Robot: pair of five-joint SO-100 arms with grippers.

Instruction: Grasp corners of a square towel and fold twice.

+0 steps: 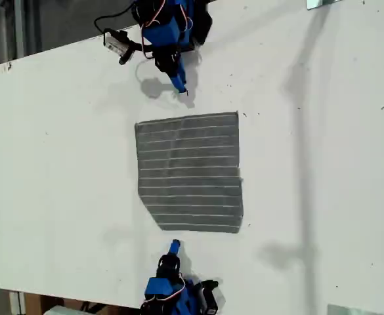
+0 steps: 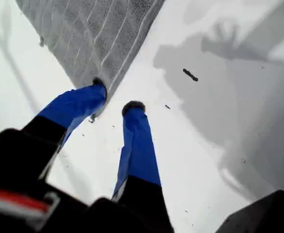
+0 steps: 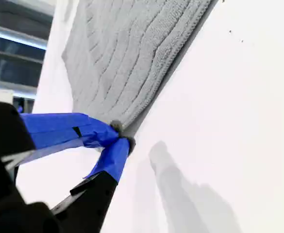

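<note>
My first gripper stood open, empty, straddling the towel edge; second gripper closed, contents unclear. Closing might miss the cloth.

The towel lies flat on the table, about midway across the exterior view. One arm sits beyond the towel at that view's top and another arm at its bottom, the cloth between them. My first gripper has one fingertip at the towel's edge and the other over bare table beside it. My second gripper has both tips together, just beside a towel edge.
</note>
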